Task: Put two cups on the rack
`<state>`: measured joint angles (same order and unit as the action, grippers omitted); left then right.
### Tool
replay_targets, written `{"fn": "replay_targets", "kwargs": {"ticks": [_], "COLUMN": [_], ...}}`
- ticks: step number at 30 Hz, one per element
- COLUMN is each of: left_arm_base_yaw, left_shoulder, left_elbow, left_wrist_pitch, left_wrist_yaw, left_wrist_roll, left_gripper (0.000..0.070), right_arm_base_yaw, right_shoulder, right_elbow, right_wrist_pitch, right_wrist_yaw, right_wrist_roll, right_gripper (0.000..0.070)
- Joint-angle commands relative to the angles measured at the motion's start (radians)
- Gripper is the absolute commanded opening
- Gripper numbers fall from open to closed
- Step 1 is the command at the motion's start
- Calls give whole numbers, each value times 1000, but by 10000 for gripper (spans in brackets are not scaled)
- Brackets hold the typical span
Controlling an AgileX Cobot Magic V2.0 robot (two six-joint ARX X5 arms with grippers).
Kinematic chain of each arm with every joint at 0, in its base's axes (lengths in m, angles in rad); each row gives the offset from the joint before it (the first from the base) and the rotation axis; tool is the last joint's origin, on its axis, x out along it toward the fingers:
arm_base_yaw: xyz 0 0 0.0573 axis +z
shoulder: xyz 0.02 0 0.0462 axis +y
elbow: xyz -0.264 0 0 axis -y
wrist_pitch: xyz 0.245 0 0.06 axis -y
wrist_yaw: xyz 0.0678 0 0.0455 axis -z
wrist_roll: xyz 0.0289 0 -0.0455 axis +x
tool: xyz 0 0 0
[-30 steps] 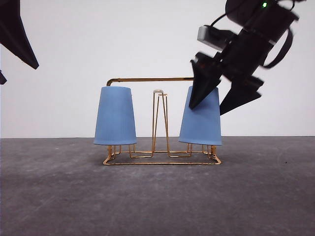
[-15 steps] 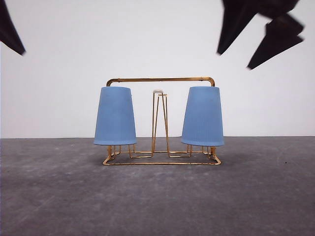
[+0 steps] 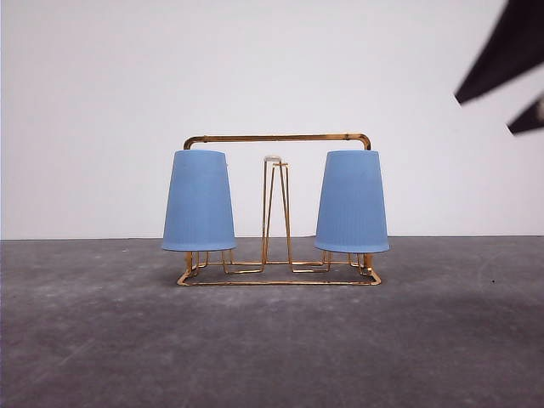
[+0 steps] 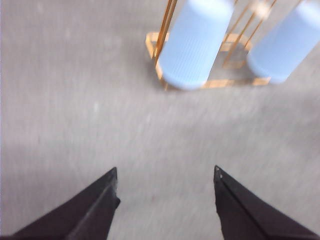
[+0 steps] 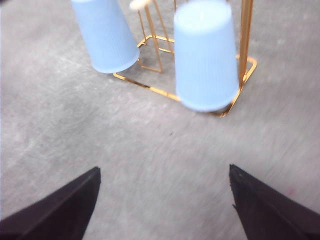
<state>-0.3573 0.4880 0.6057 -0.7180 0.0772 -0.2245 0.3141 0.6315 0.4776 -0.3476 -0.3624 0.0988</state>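
Two cups sit inverted on the rack (image 3: 278,138), one at each end: left cup (image 3: 199,201), right cup (image 3: 352,202). Middle prong pair (image 3: 275,208) bare, white tip showing. Rack stands on the grey tabletop (image 3: 272,340). Right hand (image 3: 510,89) high at upper right, well clear of the rack, fingers apart. Left hand (image 4: 165,175) above bare tabletop near the rack, fingers apart, holding nothing.

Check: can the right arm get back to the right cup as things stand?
Probably yes. The right gripper is open and empty, with bare table between it and the right cup, which sits upside down on the rack; nothing blocks the approach.
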Motion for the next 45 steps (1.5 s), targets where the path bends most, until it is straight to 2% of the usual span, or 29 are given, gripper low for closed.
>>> {"fn": "replay_targets", "kwargs": {"ticks": [1, 6, 7, 8, 9, 10, 16, 28, 31, 35, 38, 45], "left_arm_base_yaw": [-3, -3, -3, -3, -3, -3, -3, -1, 15, 96, 193, 344], "left_shoulder": [1, 0, -1, -1, -1, 1, 7, 5, -54, -201, -300, -483], "left_elbow": [-10, -12, -12, -12, -12, -12, -12, -14, -59, -221, -340, -518], "left_wrist_pitch": [12, 38, 48, 58, 69, 92, 178, 181, 230, 430, 525, 532], "left_wrist_yaw": [1, 32, 54, 74, 83, 82, 79, 79, 77, 53, 3, -52], "left_wrist_roll": [14, 3, -3, -8, -8, 1, 10, 13, 106, 139, 145, 138], "left_gripper": [352, 351, 286, 187, 29, 0, 0, 0, 0, 0, 0, 0], "right_arm_base_yaw": [5, 5, 5, 5, 5, 5, 5, 5, 5, 5, 5, 5], "right_shoulder": [-24, -61, -63, -64, -65, -65, -67, -67, -67, -67, -67, -67], "right_elbow": [-36, -60, -60, -60, -60, -60, -60, -60, -60, -60, -60, -60], "right_wrist_pitch": [31, 28, 29, 31, 36, 42, 71, 83, 83, 83, 84, 86], "right_wrist_yaw": [-1, -4, -4, -3, -3, -1, -3, -4, -4, -4, -4, -4], "right_wrist_roll": [75, 85, 85, 85, 85, 82, 77, 77, 77, 77, 77, 77], "right_gripper": [501, 496, 392, 246, 37, 15, 23, 23, 23, 23, 23, 23]}}
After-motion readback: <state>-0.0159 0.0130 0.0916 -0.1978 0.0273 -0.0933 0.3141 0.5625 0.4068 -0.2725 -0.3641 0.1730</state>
